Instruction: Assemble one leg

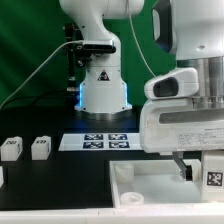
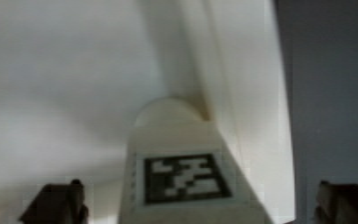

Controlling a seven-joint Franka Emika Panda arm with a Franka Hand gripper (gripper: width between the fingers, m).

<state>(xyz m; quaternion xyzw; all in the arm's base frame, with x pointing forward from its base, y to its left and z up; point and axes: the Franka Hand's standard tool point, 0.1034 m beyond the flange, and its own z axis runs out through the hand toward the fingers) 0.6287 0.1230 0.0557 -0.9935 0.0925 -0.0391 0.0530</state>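
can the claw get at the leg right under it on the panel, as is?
Probably yes. In the wrist view the leg stands between the claw's two spread fingertips, nothing between them and the leg. The white panel lies behind it. Whether the fingers are low enough to grip is unclear.

The exterior view is evenly lit from above, the black worktop (image 1: 50, 190) is left matte and almost glare-free, and a cold blue glow is seen at the foot of the robot base (image 1: 103, 95), while the near arm housing (image 1: 185, 125) is blown pale and rendered soft. In the wrist view everything is blurred: the leg (image 2: 179, 160) and its tag are smeared at the edges, a grey shadow band is cast along the white panel (image 2: 69, 90), and the pincer fingertips (image 2: 55, 203) are lost in darkness.
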